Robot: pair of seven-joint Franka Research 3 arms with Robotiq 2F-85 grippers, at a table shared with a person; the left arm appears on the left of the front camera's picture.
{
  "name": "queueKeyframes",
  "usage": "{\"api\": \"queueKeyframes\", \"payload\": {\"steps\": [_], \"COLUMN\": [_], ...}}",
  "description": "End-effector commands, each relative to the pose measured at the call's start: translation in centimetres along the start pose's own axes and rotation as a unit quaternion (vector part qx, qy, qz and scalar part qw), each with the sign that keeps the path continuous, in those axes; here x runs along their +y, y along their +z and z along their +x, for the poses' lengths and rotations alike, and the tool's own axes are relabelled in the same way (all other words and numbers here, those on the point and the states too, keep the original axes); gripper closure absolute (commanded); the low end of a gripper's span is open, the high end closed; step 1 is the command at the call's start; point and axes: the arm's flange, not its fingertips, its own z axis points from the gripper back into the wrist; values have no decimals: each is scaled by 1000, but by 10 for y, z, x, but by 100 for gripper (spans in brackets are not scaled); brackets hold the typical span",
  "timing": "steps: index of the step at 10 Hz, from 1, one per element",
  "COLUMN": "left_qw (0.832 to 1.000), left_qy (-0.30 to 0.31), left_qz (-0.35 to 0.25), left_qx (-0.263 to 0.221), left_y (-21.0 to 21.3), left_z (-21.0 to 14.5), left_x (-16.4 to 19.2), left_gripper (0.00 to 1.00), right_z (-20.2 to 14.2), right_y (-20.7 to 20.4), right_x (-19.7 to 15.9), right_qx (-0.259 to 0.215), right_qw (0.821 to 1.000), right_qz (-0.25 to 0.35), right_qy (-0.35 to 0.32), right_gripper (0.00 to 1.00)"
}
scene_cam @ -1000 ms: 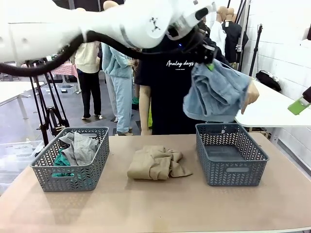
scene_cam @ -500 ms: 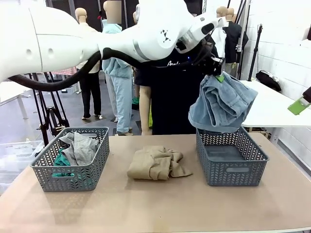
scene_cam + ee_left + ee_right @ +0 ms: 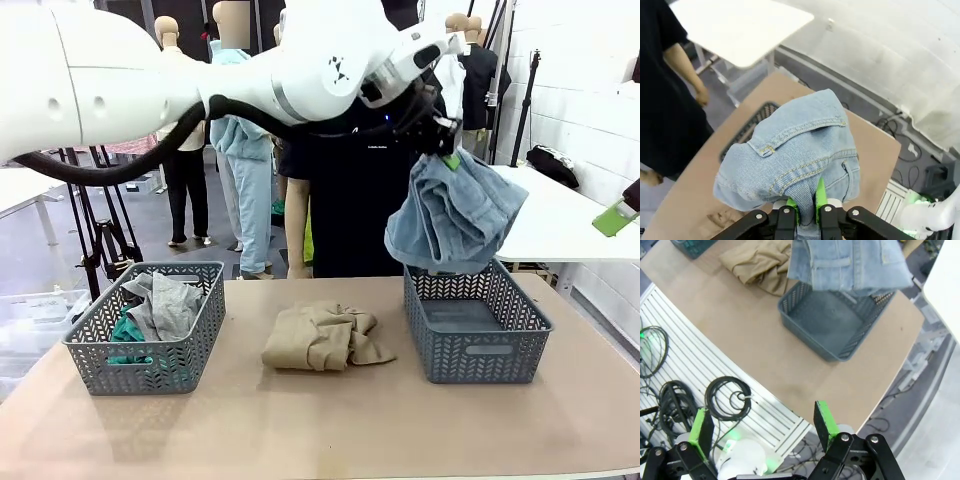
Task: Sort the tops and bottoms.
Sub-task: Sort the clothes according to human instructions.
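My left gripper (image 3: 440, 143) (image 3: 807, 206) is shut on the bottoms (image 3: 455, 212) (image 3: 790, 155) (image 3: 850, 262), a light blue denim garment that hangs bunched just above the far rim of the right grey basket (image 3: 475, 318) (image 3: 832, 322). That basket has nothing inside. A tan-beige top (image 3: 322, 336) (image 3: 759, 261) lies crumpled on the table between the baskets. The left grey basket (image 3: 148, 325) holds a heather grey top (image 3: 165, 300) over a teal-green top (image 3: 126, 332). High off the table's right side, my right gripper (image 3: 760, 426) stands open and holds nothing.
A person in a black printed T-shirt (image 3: 345, 200) stands at the far side of the brown table (image 3: 330, 420), behind my left arm. A white table (image 3: 565, 220) is at the back right. Cables (image 3: 670, 375) lie on the floor beside the table.
My left arm has carried the denim from beside the person's hand rightward and down, over the right basket. The person's hand has drawn back. In the last half second it has barely moved.
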Motion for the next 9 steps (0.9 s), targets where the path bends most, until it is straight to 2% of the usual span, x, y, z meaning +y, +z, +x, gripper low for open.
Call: {"api": "queueKeyframes", "payload": {"steps": [1, 4, 5, 7, 9], "left_qw": [998, 993, 992, 984, 984], "left_qy": [-26, -26, -16, -11, -15], "left_qz": [-60, -98, -81, -99, -103], "left_qx": [26, 61, 95, 147, 145], "left_y": [-36, -93, -114, -158, -190], "left_z": [9, 7, -3, -23, -35], "left_x": [4, 11, 20, 29, 40], "left_gripper": [100, 100, 100, 100, 100], "right_z": [-1, -1, -1, -1, -1], "right_y": [1, 1, 1, 1, 1], "right_x": [1, 1, 1, 1, 1], "right_qx": [9, 9, 9, 9, 9], "right_qw": [1000, 1000, 1000, 1000, 1000], "right_qz": [-2, -2, -2, -2, -2], "right_qy": [1, 1, 1, 1, 1], "right_gripper": [0, 0, 0, 0, 0]}}
